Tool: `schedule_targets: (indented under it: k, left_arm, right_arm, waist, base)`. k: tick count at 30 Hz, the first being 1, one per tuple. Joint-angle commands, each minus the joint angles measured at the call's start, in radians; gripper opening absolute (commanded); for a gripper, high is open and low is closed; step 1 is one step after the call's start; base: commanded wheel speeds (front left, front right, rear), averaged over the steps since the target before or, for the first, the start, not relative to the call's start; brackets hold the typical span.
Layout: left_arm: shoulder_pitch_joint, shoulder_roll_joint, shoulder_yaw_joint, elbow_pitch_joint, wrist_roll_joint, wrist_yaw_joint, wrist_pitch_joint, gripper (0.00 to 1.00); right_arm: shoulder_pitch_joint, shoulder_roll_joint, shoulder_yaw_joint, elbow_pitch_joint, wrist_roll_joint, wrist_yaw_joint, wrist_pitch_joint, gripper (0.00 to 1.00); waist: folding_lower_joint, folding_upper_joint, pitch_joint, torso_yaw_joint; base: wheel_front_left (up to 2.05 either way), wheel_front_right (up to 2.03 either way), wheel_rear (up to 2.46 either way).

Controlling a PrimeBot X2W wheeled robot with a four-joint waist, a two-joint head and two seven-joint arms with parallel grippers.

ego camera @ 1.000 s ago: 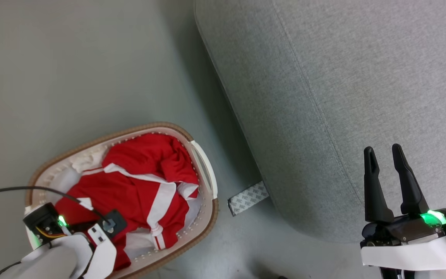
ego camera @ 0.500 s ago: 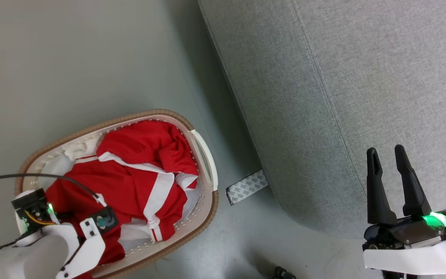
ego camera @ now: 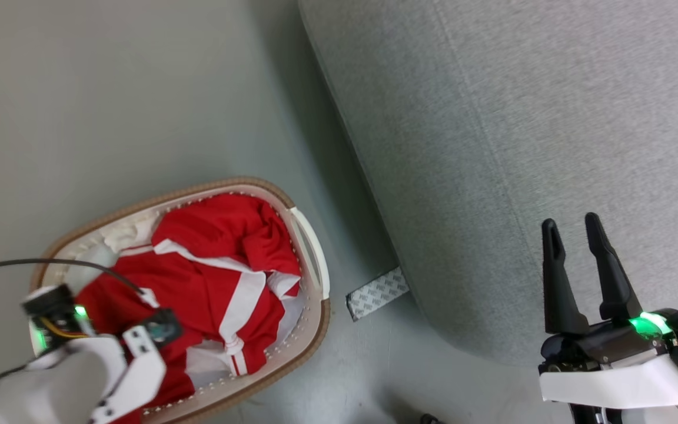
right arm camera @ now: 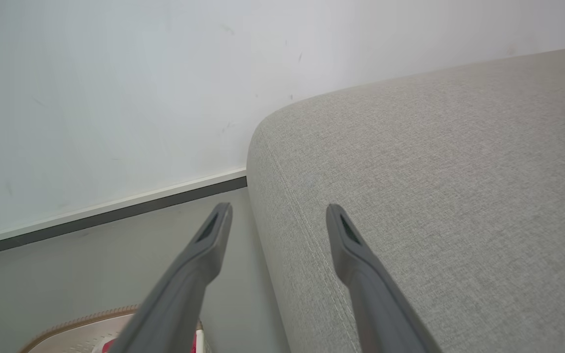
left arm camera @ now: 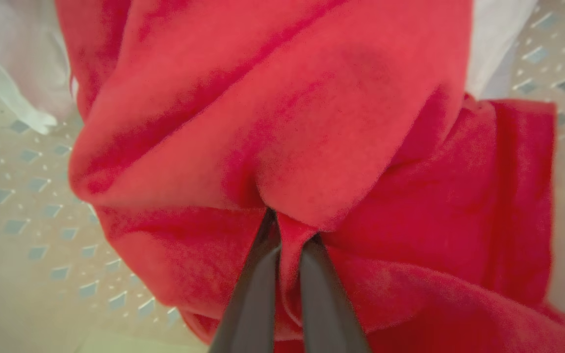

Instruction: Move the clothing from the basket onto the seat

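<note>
The clothing, bright red with white panels, lies heaped in the white basket with its brown rim on the floor at the lower left. My left forearm reaches down into the basket's near end. In the left wrist view my left gripper is shut on a fold of the red clothing, with the perforated basket wall behind it. My right gripper hangs open and empty over the front edge of the grey seat. The right wrist view has the right gripper at the corner of the seat.
A grey patterned strip lies on the floor between basket and seat. A crumpled white cloth sits at the basket's far left. A black cable arcs over the basket. A white wall with a dark baseboard stands beyond the seat.
My left gripper has gone from open to shut, pinching a fold of the red clothing. The head camera has shifted a little. The right gripper stays open.
</note>
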Motion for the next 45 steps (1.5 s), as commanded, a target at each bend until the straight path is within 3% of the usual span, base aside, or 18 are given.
schedule_targets:
  k: [1,6,16,22,31,39,45]
  left_arm:
    - [-0.001,-0.031,0.001,0.004,-0.011,-0.002,-0.003,0.00]
    - [0.019,-0.110,0.015,0.031,-0.055,-0.002,-0.054,0.00]
    - [0.074,-0.298,0.047,0.076,-0.196,-0.001,-0.219,0.00]
    - [0.116,-0.346,0.067,0.031,-0.338,-0.001,-0.309,0.00]
    - [0.167,-0.322,0.120,-0.147,-0.470,-0.001,-0.368,0.00]
    - [0.228,-0.251,0.257,-0.406,-0.544,0.006,-0.371,0.00]
    - [0.228,-0.206,0.343,-0.582,-0.589,0.038,-0.371,0.00]
  right_arm:
    - [-0.014,-0.002,0.002,0.007,-0.006,-0.002,-0.001,1.00]
    - [-0.035,-0.002,-0.014,0.049,-0.046,-0.002,-0.001,1.00]
    - [-0.050,-0.003,-0.094,0.144,-0.160,-0.002,-0.001,1.00]
    - [-0.048,-0.003,-0.108,0.203,-0.210,-0.002,-0.001,1.00]
    - [-0.038,-0.003,-0.110,0.259,-0.246,-0.002,-0.001,1.00]
    - [-0.017,-0.003,-0.089,0.296,-0.216,-0.002,-0.001,1.00]
    - [0.002,-0.002,-0.073,0.317,-0.210,-0.002,-0.001,1.00]
  waist:
    - [-0.0001,0.0000,-0.025,-0.005]
    - [-0.0001,0.0000,-0.119,0.028]
    - [-0.0001,0.0000,-0.354,0.197]
    - [-0.0001,0.0000,-0.466,0.302]
    - [-0.0001,0.0000,-0.582,0.414]
    - [-0.0001,0.0000,-0.659,0.457]
    - [-0.0001,0.0000,-0.694,0.472]
  base:
    - [0.00,0.00,0.00]
    - [0.00,0.00,0.00]
    - [0.00,0.00,0.00]
    - [0.00,0.00,0.00]
    - [0.00,0.00,0.00]
    - [0.00,0.00,0.00]
    - [0.00,0.00,0.00]
